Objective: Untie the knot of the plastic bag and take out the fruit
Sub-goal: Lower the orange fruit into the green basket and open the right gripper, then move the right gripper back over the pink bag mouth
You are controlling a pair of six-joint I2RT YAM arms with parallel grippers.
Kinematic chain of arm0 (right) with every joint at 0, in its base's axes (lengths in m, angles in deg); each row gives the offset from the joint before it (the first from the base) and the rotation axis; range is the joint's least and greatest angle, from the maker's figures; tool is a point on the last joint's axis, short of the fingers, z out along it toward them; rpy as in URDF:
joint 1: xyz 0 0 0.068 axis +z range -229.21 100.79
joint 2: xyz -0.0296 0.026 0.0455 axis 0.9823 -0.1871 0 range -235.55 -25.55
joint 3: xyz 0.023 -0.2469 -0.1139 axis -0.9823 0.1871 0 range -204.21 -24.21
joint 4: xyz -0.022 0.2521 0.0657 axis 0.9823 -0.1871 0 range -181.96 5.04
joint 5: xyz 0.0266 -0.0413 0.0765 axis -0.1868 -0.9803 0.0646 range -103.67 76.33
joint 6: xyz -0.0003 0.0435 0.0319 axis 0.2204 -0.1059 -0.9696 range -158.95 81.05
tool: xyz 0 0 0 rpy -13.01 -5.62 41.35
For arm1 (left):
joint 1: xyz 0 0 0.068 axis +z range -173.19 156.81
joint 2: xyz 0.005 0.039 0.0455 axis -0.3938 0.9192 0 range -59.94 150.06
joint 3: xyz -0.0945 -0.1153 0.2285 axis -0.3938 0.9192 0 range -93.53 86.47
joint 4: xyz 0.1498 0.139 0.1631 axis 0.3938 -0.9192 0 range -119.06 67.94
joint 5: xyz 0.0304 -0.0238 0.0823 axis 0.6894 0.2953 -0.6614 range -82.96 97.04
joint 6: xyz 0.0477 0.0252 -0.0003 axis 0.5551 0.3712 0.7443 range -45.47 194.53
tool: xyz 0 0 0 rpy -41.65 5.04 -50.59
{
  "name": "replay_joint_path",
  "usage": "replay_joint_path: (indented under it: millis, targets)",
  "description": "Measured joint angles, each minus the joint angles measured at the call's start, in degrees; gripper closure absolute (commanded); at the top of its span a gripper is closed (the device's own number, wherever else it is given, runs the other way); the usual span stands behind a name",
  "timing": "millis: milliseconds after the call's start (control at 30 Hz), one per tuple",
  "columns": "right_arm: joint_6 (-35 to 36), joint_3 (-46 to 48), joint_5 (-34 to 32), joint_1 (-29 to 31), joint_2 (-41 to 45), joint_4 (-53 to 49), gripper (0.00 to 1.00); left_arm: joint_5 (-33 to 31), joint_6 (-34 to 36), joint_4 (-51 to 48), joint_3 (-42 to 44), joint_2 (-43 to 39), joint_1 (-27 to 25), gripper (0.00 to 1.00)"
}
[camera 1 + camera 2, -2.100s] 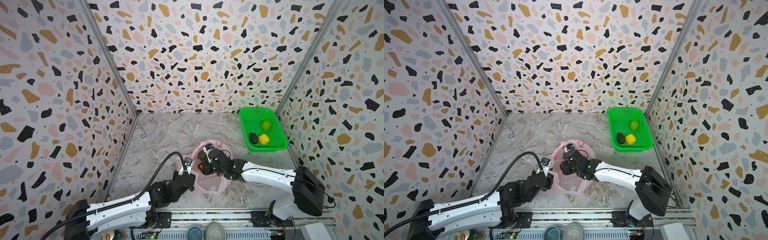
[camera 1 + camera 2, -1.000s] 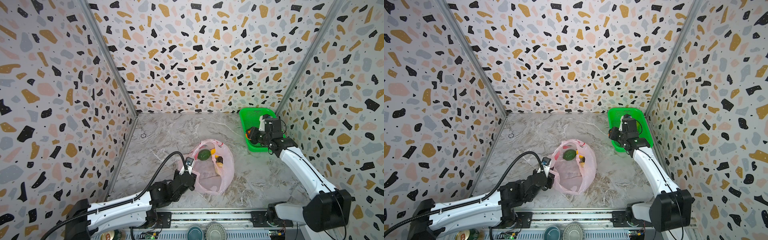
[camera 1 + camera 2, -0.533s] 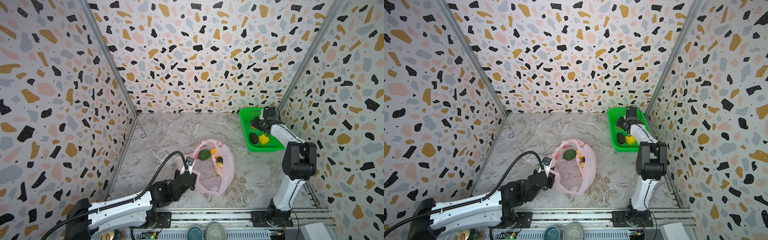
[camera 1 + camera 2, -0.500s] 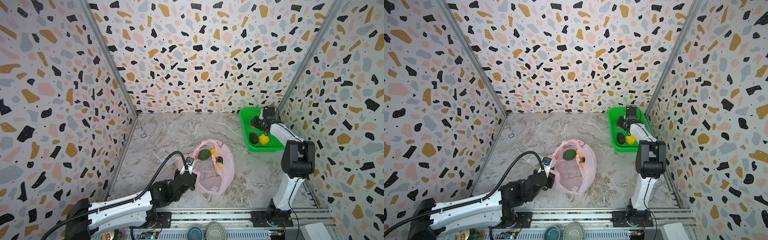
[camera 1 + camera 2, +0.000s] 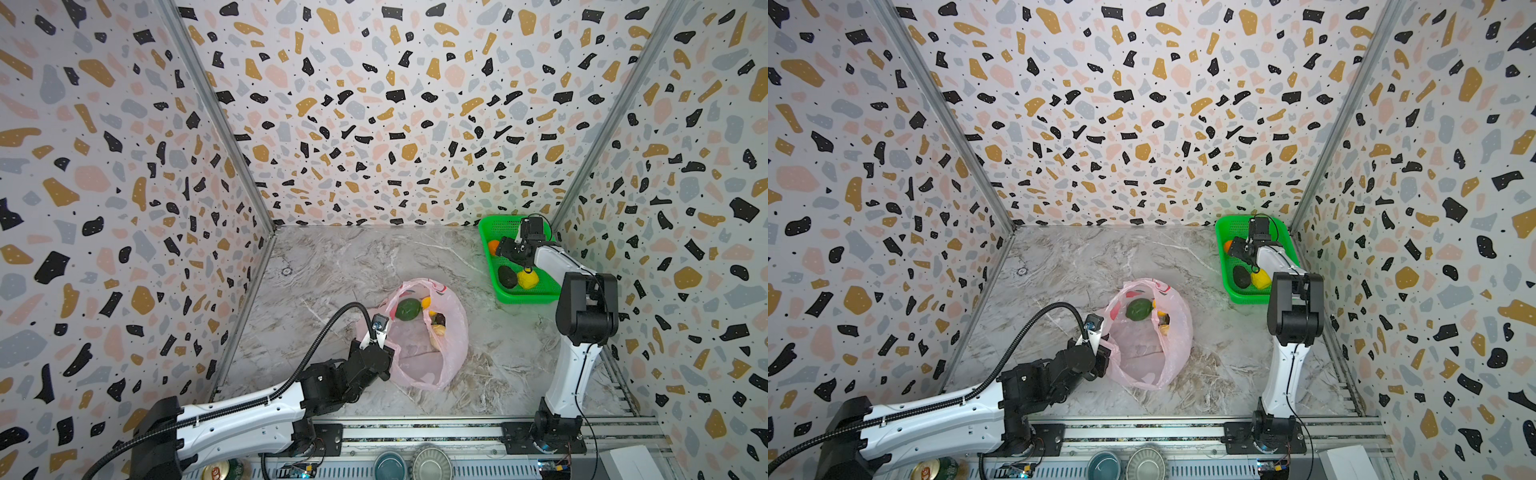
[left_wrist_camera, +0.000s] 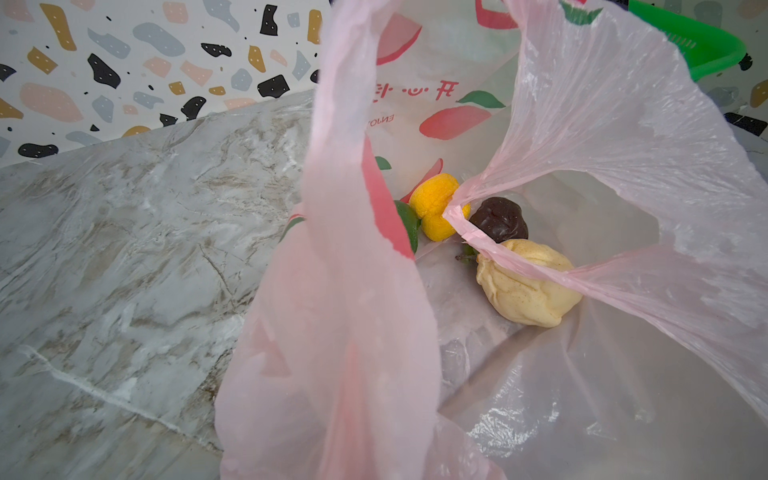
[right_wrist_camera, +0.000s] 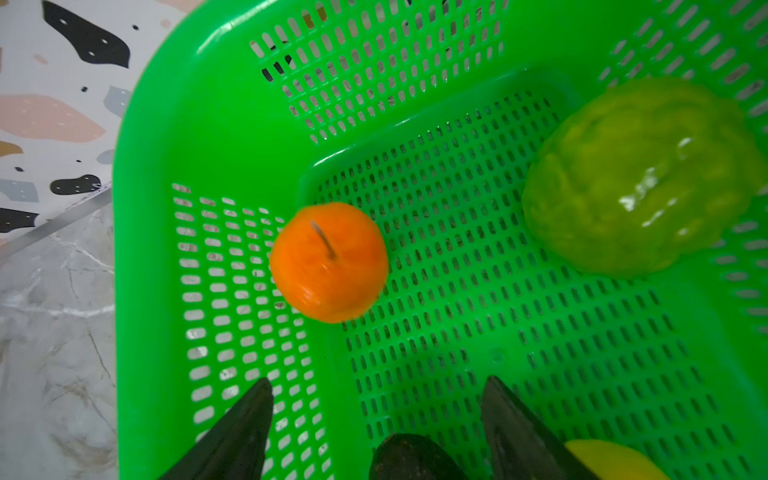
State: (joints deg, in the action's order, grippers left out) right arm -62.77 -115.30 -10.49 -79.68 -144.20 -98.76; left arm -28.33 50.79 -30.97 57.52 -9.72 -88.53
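Near side, mid-table: left jaws clenched on the plastic bag (image 5: pixel 451 332) rim, fruit (image 6: pixel 528 286) inside. Far right: right jaws released over the green basket (image 7: pixel 166 166), orange fruit (image 7: pixel 328 262) lying loose.

Pink plastic bag (image 5: pixel 454 345), green perforated basket (image 7: pixel 216 124), orange fruit (image 7: pixel 328 262)

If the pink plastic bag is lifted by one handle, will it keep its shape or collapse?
Likely collapse: the pink plastic bag looks thin and wrinkled, and it sags in folds. It seems light by itself; the fruit inside would probably slide together toward the lowest part.
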Motion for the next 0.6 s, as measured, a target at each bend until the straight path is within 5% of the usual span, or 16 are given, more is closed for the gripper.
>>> replay_joint_path:
  millis: [200,600]
  targets:
    - [0.11,3.43,0.35,0.55,3.96,-0.59,0.18,0.52,0.81,0.13,0.0,0.35,0.0,1.0]
    - [0.57,14.69,6.1,6.03,28.85,-6.19,0.17,2.56,2.34,2.73,0.0,2.84,0.0,1.0]
